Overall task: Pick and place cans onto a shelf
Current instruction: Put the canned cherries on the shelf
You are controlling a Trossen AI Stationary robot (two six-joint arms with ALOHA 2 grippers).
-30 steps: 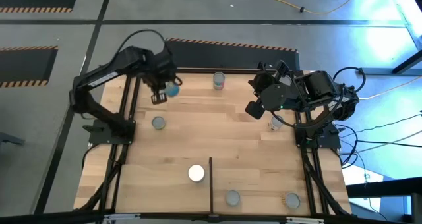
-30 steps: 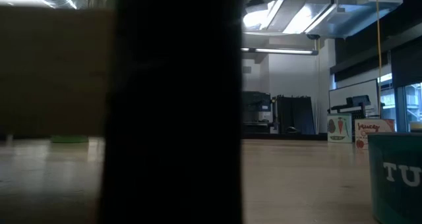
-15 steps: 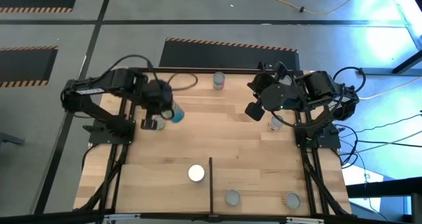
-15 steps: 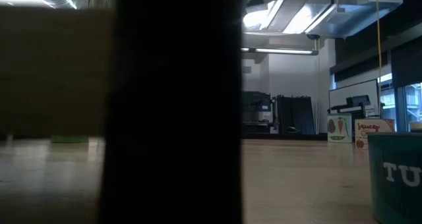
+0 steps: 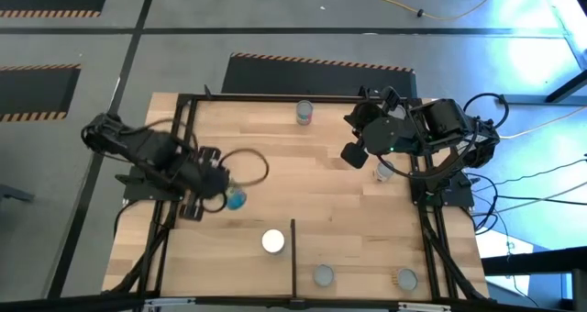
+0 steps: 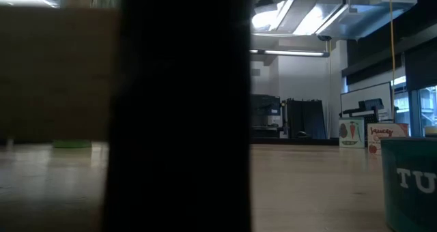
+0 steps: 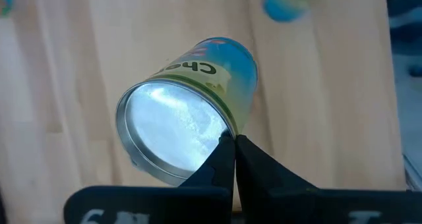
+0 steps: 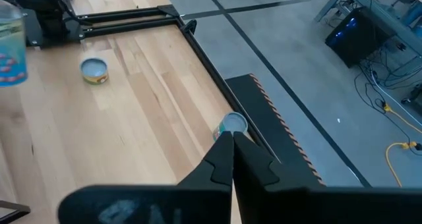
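Observation:
My left gripper (image 5: 226,199) hangs over the table's left middle, shut on a blue-and-yellow can (image 5: 237,199) with a silver top (image 7: 173,133). My right gripper (image 5: 352,153) waits shut and bare, raised over the far right. Other cans stand upright on the board: one at the far edge (image 5: 304,113), one below the right arm (image 5: 383,172), a white-topped one (image 5: 273,241) left of the shelf's black divider bar (image 5: 293,257), and two (image 5: 323,275) (image 5: 405,278) right of it. Another can (image 8: 94,70) shows in the right wrist view. My left gripper pinches the can at the edge of its top rim (image 7: 224,133) between the two fingertips (image 7: 221,159), which meet there. The fingers come from above, slanting down. The can hangs tilted below them, clear of the table, its silver top turned toward the wrist camera.
A black metal frame (image 5: 179,147) edges the wooden board. A wide dark post (image 6: 181,109) blocks part of the low view, and a teal can (image 6: 410,184) stands at its right. A black mat (image 5: 316,73) lies beyond the far edge. Bare board lies in the middle.
My left gripper has swung from the table's far edge toward the near edge along the left side, rolling its wrist, with the blue can still in its hold and clear of the board.

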